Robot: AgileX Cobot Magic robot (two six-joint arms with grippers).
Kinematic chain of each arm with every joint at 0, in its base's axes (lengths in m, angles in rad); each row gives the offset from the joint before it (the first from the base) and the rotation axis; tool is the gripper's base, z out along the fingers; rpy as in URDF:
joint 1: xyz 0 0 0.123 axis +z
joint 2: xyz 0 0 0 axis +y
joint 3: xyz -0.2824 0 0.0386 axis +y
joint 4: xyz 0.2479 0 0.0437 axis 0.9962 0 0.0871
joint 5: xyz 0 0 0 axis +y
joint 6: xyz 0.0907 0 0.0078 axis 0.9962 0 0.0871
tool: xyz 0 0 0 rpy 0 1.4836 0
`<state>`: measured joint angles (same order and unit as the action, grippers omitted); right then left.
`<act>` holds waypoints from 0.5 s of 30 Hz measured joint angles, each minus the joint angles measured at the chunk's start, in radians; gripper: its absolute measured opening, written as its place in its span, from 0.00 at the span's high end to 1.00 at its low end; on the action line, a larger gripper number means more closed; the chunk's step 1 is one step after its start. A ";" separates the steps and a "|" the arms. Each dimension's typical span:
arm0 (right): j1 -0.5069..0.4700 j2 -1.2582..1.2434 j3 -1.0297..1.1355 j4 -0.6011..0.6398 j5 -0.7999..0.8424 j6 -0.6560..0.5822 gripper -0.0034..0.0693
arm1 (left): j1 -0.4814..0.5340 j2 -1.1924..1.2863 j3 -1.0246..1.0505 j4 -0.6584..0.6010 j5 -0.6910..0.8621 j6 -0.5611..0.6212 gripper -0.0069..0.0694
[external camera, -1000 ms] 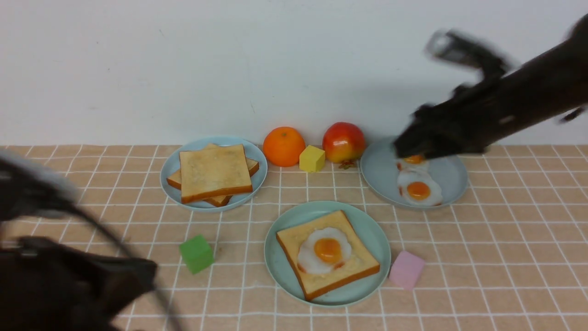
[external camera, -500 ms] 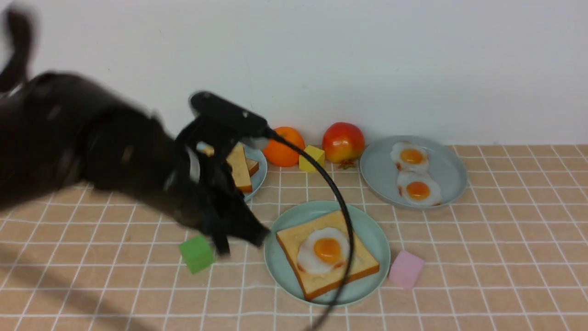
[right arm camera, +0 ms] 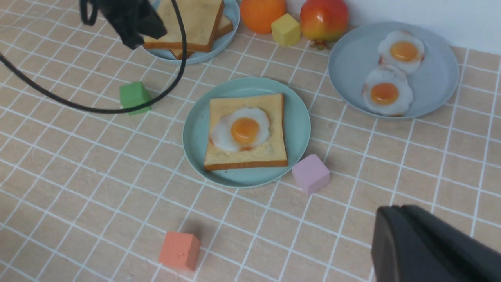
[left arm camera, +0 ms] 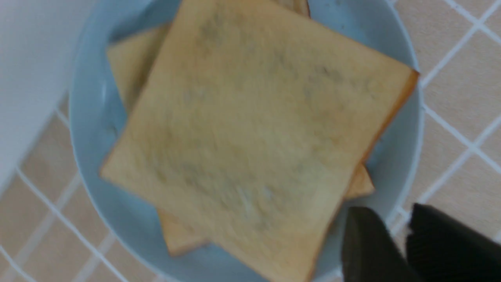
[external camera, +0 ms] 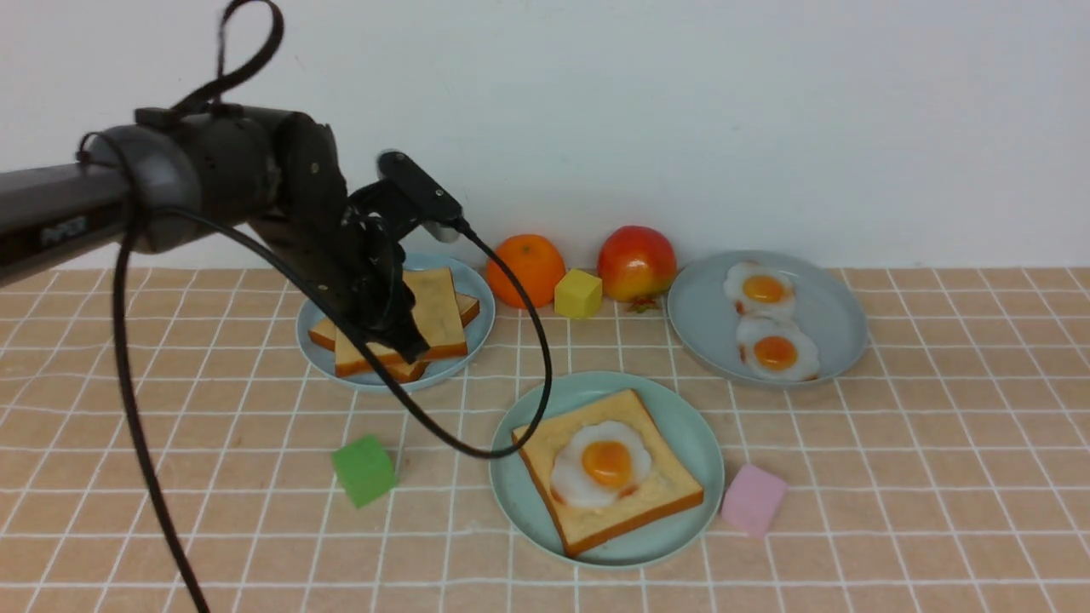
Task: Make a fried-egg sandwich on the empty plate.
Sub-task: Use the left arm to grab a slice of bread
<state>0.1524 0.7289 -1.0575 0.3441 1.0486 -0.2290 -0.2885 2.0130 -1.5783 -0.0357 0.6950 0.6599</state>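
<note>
On the worktop (external camera: 937,477), the mint-green plate (external camera: 694,426) holds one toast slice (external camera: 656,502) topped with a fried egg (external camera: 606,464). The left tool (external camera: 400,339) hovers over the spare toast stack (external camera: 438,306) on the pale blue plate (external camera: 484,328); its jaws are slightly apart. The right tool (right arm camera: 430,243) is closed. Risks: pinching both stacked slices together, or knocking the egg askew when covering it.

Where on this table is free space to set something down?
Bare cloth lies right of the pink cube, in front of the egg plate. Also left of the green cube. Crowded: the back row with orange, yellow cube, apple.
</note>
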 joint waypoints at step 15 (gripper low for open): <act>0.000 0.000 0.001 0.004 -0.014 0.000 0.95 | 0.000 0.105 -0.008 0.026 -0.101 0.149 0.42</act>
<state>0.1524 0.7289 -1.0563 0.3481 1.0345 -0.2290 -0.2885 2.1178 -1.5858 -0.0094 0.5937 0.8092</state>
